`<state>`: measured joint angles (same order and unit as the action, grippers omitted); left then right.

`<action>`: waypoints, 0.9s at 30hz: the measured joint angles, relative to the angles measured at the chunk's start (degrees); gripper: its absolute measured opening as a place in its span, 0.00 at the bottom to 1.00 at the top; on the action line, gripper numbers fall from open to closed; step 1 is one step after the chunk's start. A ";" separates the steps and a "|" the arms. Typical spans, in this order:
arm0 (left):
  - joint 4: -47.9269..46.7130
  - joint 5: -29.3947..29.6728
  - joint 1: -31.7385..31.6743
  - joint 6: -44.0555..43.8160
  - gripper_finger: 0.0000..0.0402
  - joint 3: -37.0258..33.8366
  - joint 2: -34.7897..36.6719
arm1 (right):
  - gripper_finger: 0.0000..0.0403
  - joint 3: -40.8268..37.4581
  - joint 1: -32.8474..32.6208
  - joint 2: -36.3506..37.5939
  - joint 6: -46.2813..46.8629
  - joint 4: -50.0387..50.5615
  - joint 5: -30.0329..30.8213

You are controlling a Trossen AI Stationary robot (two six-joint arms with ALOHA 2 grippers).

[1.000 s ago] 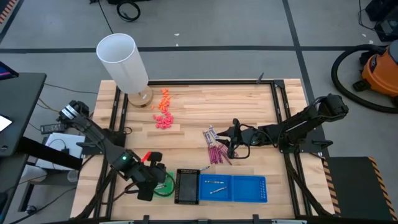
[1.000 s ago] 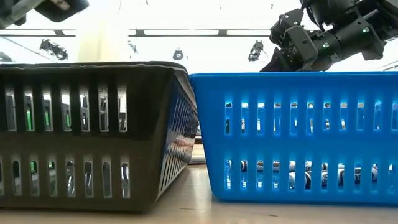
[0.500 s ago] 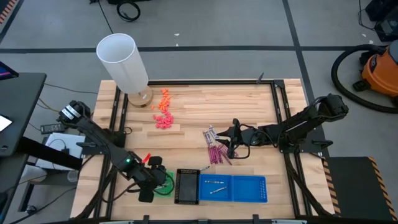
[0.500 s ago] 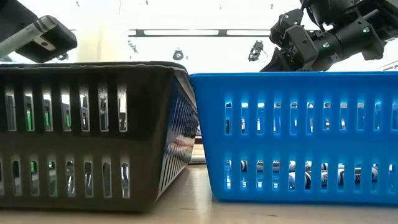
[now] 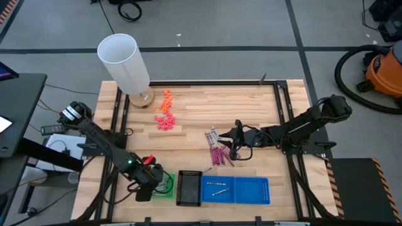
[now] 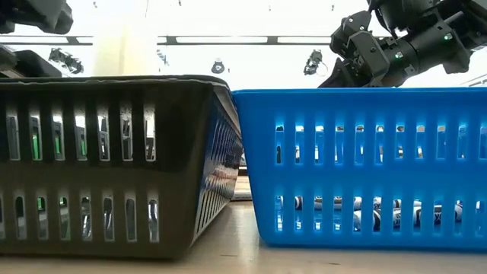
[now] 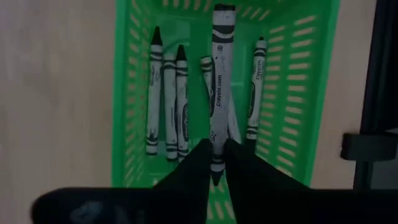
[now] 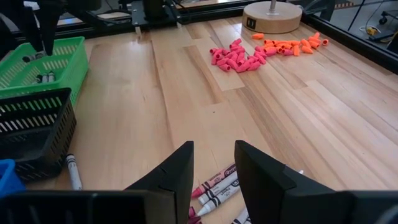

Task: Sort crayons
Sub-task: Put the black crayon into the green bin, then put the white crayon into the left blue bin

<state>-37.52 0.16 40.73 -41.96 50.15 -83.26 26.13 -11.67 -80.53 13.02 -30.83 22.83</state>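
One grey crayon stands pinched by its lower tip between the left gripper jaws, its body reaching away over the green tray, where more grey crayons lie flat. The grip looks slack, perhaps easing. Magenta crayons lie just ahead of the right gripper, whose jaws stand apart and empty. These sticks look light, stiff, waxy, round enough to roll, and likely to snap under a hard squeeze; a mid-length hold across the paper wrap should suit best.
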 joint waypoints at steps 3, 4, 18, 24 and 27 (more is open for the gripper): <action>-0.08 -1.60 -0.26 -1.85 0.25 0.09 0.00 | 0.32 0.00 -0.01 0.00 -0.08 0.01 0.00; -0.27 -2.89 -0.69 -2.09 0.28 0.36 0.00 | 0.32 0.00 0.00 0.00 -0.09 0.01 0.00; 0.74 11.81 -11.57 15.67 0.36 5.90 0.48 | 0.32 0.00 0.01 0.00 0.14 1.59 0.58; 1.12 25.97 -16.84 23.52 0.36 5.90 0.43 | 0.32 0.00 0.24 0.00 2.24 6.74 5.01; 3.33 26.73 -19.81 24.83 0.36 5.47 0.35 | 0.32 0.00 1.03 -0.44 3.54 8.81 7.48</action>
<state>-34.19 26.89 20.92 -17.13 55.62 -82.91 26.13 -10.64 -80.97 16.57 -22.03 30.31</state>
